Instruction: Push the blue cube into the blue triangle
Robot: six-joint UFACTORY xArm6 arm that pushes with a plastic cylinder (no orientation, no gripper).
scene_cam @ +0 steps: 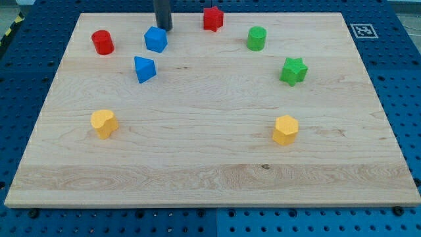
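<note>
The blue cube (156, 39) sits near the view's top left of the wooden board. The blue triangle (144, 68) lies just below it and slightly to the left, with a small gap between them. My tip (163, 29) is at the end of the dark rod coming down from the view's top edge. It stands just above and right of the blue cube, very close to or touching its upper right corner.
A red cylinder (102, 42) is left of the cube. A red star (212, 18) and a green cylinder (256, 38) lie to the right along the top. A green star (293, 70), a yellow block (104, 123) and another yellow block (285, 130) lie lower down.
</note>
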